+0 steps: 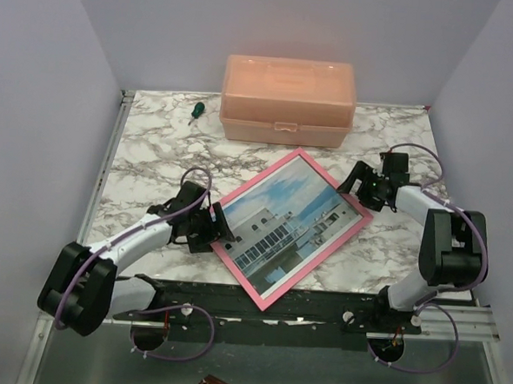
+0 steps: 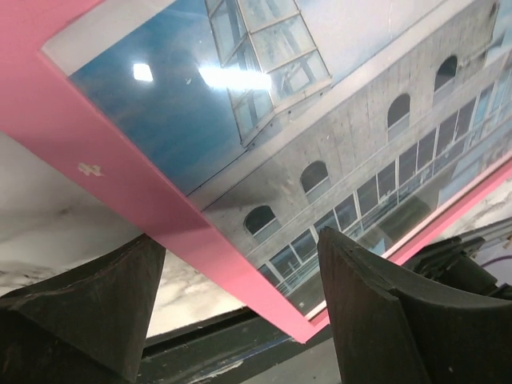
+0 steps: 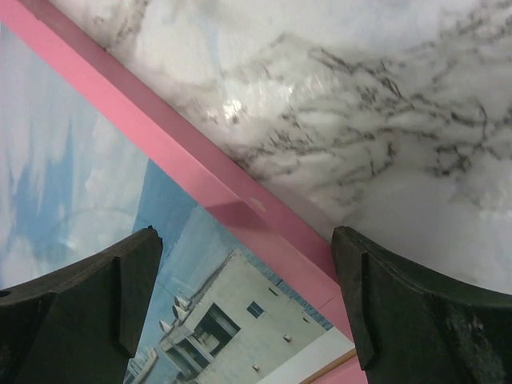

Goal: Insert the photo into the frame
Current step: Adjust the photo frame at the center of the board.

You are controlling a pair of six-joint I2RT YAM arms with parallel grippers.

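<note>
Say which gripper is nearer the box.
Right. The right gripper is just in front of the box, toward its right end; the left gripper is farther, at the left of the frame.

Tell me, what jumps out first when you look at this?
A big pink frame lies crooked in the middle of the marble table, with a photo of a pale building and blue sky inside it. Behind it, at the table's back edge, sits a peach plastic box, with a small green-handled screwdriver to its left.

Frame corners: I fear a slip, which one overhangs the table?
The near corner, over the black rail; the other three lie on the marble table.
</note>
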